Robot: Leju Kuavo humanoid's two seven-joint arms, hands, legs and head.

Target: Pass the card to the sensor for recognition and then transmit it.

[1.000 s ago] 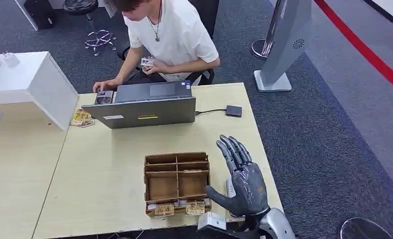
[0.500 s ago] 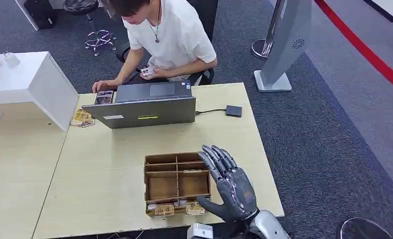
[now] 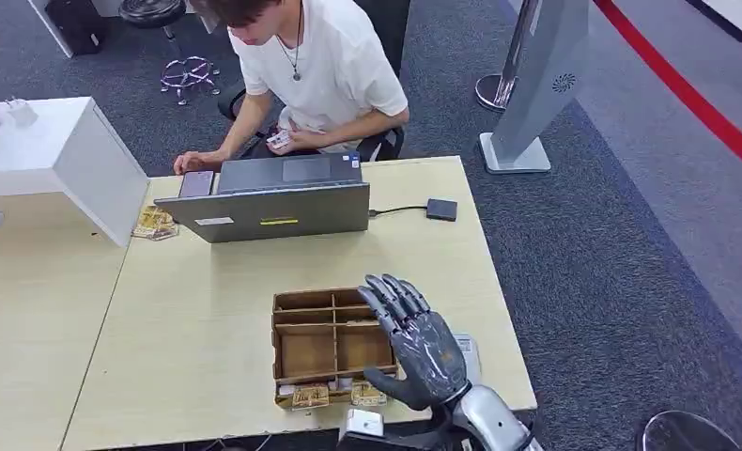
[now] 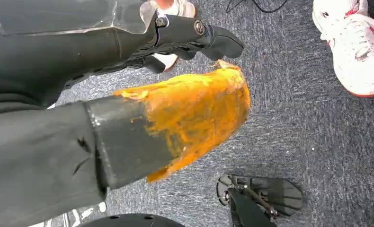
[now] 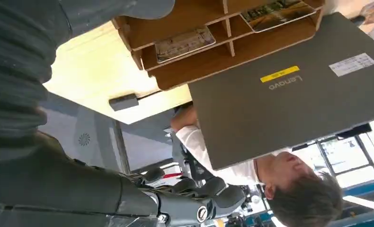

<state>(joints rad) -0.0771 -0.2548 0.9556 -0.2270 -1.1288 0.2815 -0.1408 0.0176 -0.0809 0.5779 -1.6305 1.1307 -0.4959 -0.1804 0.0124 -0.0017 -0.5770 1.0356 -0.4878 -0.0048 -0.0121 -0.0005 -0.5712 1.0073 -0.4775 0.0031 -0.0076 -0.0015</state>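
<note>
One open right hand (image 3: pixel 422 349), fingers spread and holding nothing, is being shifted leftward over the card box (image 3: pixel 332 343), suggesting a card pickup is being approached.

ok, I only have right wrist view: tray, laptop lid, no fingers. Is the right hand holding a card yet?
Observer: No. In the head view the right hand is open, fingers spread, nothing in it.
Operator: Where is it relative to the tray?
Observer: Over the right edge of the wooden tray. The cards lie in the near row, left of the thumb.
Operator: And the person?
Observer: The person sits behind the laptop with a small card in one hand. The other hand rests by a phone.
</note>
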